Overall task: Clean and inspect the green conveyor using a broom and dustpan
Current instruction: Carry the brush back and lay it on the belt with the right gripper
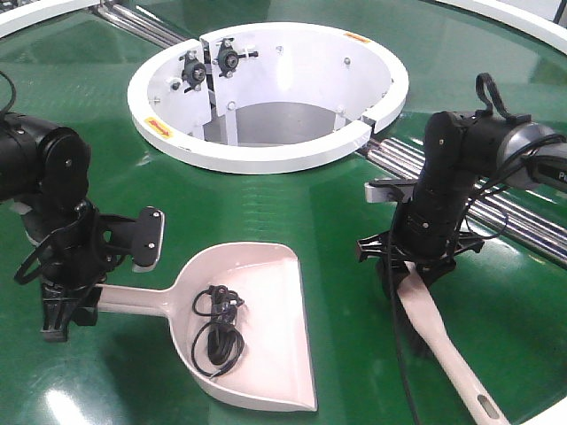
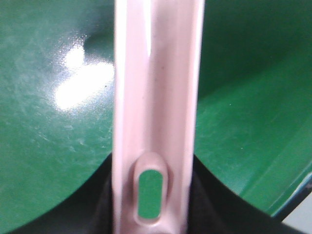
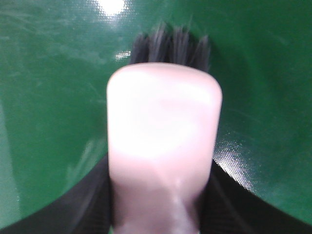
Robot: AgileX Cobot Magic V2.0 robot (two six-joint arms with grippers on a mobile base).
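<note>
Green conveyor [image 1: 337, 221] under cleaning: the left gripper [image 1: 69, 305], jaws clamped on the handle, holds the dustpan [image 1: 266, 292] low on the belt, with a tangle of black cable [image 1: 221, 329] lying in its scoop. Well apart to the right, the right gripper [image 1: 415, 266] has its jaws clamped on the broom [image 1: 438, 341], bristles facing the belt. The white ring hub [image 1: 266, 159] sits behind both. Risks from here: dipping the pan's lip on lifting would likely spill the cable back onto the belt. A stroke toward the chrome rollers [image 1: 509, 217] could push debris into their gaps. The thin wire [image 1: 399, 354] hanging beside the broom could snag.
</note>
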